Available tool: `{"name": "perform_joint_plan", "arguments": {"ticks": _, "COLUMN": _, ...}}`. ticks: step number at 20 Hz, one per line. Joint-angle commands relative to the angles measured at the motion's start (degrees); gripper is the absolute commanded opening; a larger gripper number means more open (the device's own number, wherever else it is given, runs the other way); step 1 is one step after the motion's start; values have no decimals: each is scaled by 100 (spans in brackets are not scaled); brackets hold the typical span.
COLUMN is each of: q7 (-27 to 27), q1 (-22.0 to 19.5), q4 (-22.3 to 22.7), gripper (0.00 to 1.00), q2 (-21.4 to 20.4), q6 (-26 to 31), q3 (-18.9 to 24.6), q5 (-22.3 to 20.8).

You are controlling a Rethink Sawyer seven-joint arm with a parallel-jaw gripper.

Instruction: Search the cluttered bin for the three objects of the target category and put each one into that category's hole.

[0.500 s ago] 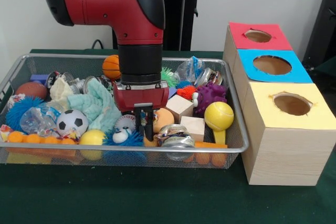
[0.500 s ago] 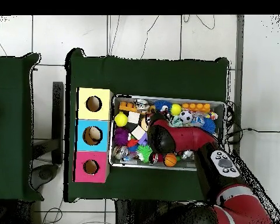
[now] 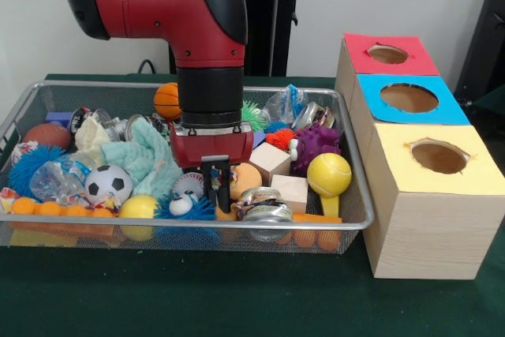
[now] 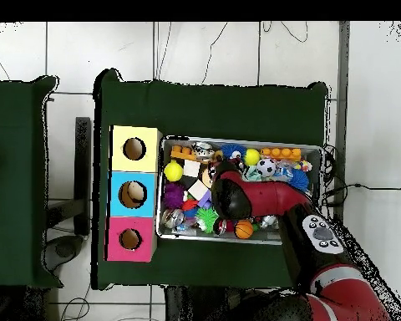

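Progress looks like zero so far, judging by the layout: nothing is visibly in transit and the red hole (image 3: 387,54) shows only a dark opening, so all three plush animals are likely still to be found and dropped.

Desk (image 3: 197,297) is covered in dark green cloth. Using the bin (image 3: 237,225) as the landmark: along its near wall sit an orange toy brick with round knobs, a yellow ball (image 3: 139,206), a blue spiky ball with googly eyes (image 3: 185,205), and a shiny metal tin (image 3: 263,204). Just behind those, a soccer ball (image 3: 108,182), a wooden block (image 3: 290,190) and a yellow tennis-ball toy (image 3: 329,174).

End effector (image 3: 217,187) hangs over the bin's middle-front, fingers close together and pointing down, tips right beside a tan-orange plush bear (image 3: 245,177). Can't tell whether they're clamped on it or on anything; looks like a grasp attempt on the bear.

Further back in the bin: teal cloth (image 3: 146,159), purple plush (image 3: 316,146), a basketball (image 3: 166,100) by the far wall and a crinkled clear wrapper (image 3: 286,103). No tiger that I can pick out.

Right of the bin, three wooden boxes in a row: yellow-topped (image 3: 438,155) nearest, blue-topped (image 3: 409,98) next, red-topped farthest. Contents not visible.
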Motion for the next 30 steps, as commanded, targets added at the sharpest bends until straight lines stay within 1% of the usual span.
{"name": "perform_joint_plan", "arguments": {"ticks": 1, "q7": 280, "q1": -120, "q4": -385, "gripper": 0, "q2": 485, "q6": 668, "q3": 278, "q5": 26}}
{"name": "perform_joint_plan", "arguments": {"ticks": 4, "q7": 355, "q1": -80, "q4": -391, "gripper": 0, "q2": 468, "q6": 686, "q3": 211, "q5": 88}}
{"name": "perform_joint_plan", "arguments": {"ticks": 6, "q7": 321, "q1": -98, "q4": -215, "gripper": 0, "q2": 157, "q6": 965, "q3": 277, "q5": 205}}
{"name": "perform_joint_plan", "arguments": {"ticks": 7, "q7": 325, "q1": -107, "q4": -56, "gripper": 0, "q2": -16, "q6": 1148, "q3": 294, "q5": 294}}
{"name": "perform_joint_plan", "arguments": {"ticks": 10, "q7": 168, "q1": -180, "q4": 338, "gripper": 0, "q2": -596, "q6": 1981, "q3": 400, "q5": 618}}
{"name": "perform_joint_plan", "arguments": {"ticks": 15, "q7": 165, "q1": -34, "q4": 779, "gripper": 0, "q2": -1463, "q6": 2955, "q3": 230, "q5": 1002}}
{"name": "perform_joint_plan", "arguments": {"ticks": 17, "q7": 145, "q1": 17, "q4": 893, "gripper": 0, "q2": -1717, "q6": 3281, "q3": 230, "q5": 1116}}
{"name": "perform_joint_plan", "arguments": {"ticks": 21, "q7": 150, "q1": 81, "q4": 989, "gripper": 0, "q2": -2033, "q6": 3698, "q3": 193, "q5": 1225}}
{"name": "perform_joint_plan", "arguments": {"ticks": 25, "q7": 167, "q1": 115, "q4": 1260, "gripper": 0, "q2": -2437, "q6": 4071, "q3": 98, "q5": 1300}}
{"name": "perform_joint_plan", "arguments": {"ticks": 30, "q7": 133, "q1": 92, "q4": 1688, "gripper": 0, "q2": -2968, "q6": 4341, "q3": 25, "q5": 1394}}
